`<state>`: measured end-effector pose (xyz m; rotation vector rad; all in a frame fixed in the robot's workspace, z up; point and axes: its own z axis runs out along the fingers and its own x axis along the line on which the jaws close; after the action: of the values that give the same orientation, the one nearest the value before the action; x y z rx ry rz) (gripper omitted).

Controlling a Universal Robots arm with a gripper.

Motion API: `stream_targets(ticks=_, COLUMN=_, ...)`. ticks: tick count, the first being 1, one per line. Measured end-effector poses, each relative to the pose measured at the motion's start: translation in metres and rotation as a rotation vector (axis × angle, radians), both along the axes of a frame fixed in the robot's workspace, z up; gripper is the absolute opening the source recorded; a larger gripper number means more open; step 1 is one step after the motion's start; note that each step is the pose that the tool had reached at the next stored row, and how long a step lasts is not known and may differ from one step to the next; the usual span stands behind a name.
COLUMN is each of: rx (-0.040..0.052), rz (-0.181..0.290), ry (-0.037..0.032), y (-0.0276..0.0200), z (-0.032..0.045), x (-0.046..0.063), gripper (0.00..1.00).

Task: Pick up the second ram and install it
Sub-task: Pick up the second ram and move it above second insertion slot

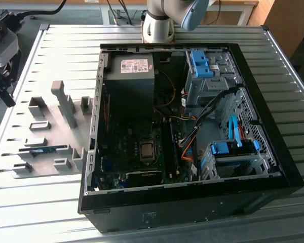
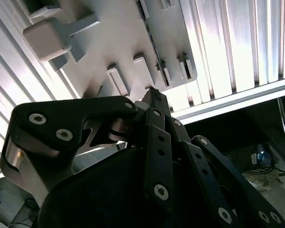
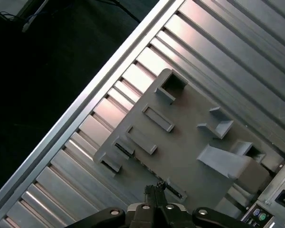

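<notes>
The second ram is a slim blue stick lying in a long slot of the grey fixture plate, on the exterior view's left, beside the open computer case. In the second wrist view a thin dark strip runs along the plate; it looks like the same stick seen edge-on. My gripper hangs at the exterior view's far left, above the table's edge and apart from the ram. Its black fingertips meet, shut on nothing. In the first wrist view the gripper hovers over the plate.
Several grey blocks and holders stand up from the fixture plate. The case holds a power supply, a motherboard, cables and light-blue drive brackets. The arm's base stands behind the case. The slatted table's edge lies near the plate.
</notes>
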<state>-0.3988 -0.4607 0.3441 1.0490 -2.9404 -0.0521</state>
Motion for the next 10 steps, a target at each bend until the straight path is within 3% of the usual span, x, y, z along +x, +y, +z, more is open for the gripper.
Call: stream_targets(ticks=10, rx=0.0, rz=0.114, ry=0.0001, y=-0.0002, z=-0.0003, x=-0.0001, gripper=0.11)
